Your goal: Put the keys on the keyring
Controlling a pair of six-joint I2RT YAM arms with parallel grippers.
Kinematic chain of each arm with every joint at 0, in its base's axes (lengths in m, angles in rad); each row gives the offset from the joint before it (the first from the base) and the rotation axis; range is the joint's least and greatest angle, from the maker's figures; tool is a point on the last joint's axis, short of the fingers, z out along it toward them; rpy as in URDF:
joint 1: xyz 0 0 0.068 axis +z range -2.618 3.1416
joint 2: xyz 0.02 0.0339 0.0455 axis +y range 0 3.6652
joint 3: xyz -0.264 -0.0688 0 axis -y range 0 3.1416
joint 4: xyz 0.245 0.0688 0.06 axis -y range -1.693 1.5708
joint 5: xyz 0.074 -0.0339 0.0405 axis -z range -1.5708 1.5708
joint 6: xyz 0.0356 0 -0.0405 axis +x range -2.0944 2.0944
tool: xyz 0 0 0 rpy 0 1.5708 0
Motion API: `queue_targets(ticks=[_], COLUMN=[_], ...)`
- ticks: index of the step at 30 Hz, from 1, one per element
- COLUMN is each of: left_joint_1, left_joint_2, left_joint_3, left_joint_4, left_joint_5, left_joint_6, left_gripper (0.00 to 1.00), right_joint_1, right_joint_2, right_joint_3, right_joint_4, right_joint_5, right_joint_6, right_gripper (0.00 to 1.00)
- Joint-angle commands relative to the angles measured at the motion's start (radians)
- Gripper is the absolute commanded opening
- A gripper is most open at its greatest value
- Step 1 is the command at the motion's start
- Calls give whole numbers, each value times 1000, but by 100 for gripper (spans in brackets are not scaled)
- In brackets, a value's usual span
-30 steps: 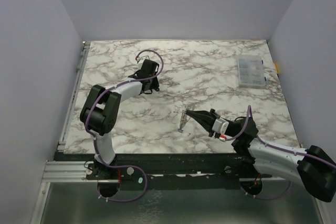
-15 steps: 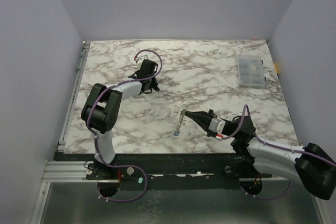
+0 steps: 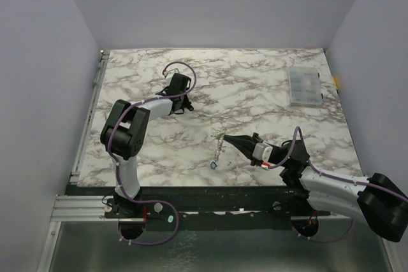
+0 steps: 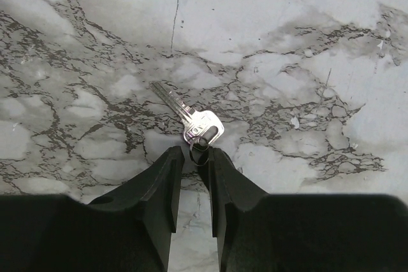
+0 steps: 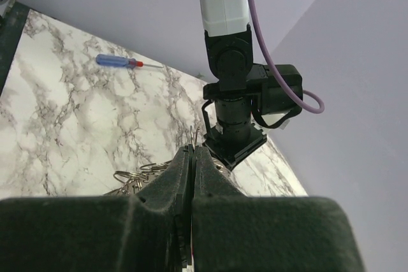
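My right gripper (image 3: 224,137) is shut on the thin wire of the keyring (image 3: 220,147). Its chain trails toward the near edge, ending in a small blue key (image 3: 213,164). In the right wrist view the pinched wire (image 5: 195,134) sticks up past the gripper (image 5: 193,150), with more rings (image 5: 134,178) bunched to its left. My left gripper (image 3: 183,102) points down at the table farther back. There a silver key (image 4: 190,116) lies flat. A small ring (image 4: 199,151) through its head sits between the narrowly parted fingertips of that gripper (image 4: 194,152). No green key shows.
A clear compartment box (image 3: 303,87) sits at the back right of the marble table (image 3: 255,93). A blue-and-red screwdriver (image 5: 124,62) lies on the marble in the right wrist view. The left arm's wrist (image 5: 234,93) stands just beyond the right fingers.
The left jaws have narrowed around the key's small ring. The chain under the right gripper has dropped toward the near edge, and the blue key now shows at its end.
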Motion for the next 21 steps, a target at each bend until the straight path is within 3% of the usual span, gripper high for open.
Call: queue_targets(ticks=[1, 13, 21], left_joint_1=[9, 8, 9], left_joint_2=[15, 7, 0], left_joint_3=[0, -19, -27], left_joint_4=[9, 25, 40], left_joint_5=[19, 32, 45], left_joint_6=[-18, -10, -2], left_gripper=[31, 30, 21], right_joint_1=[7, 7, 7], right_joint_2=[2, 15, 19], right_joint_3=[29, 34, 35], right_joint_4=[17, 15, 12], right_joint_5=[-10, -16, -19], right_joint_6=[-14, -14, -12], right_gripper=[1, 1, 1])
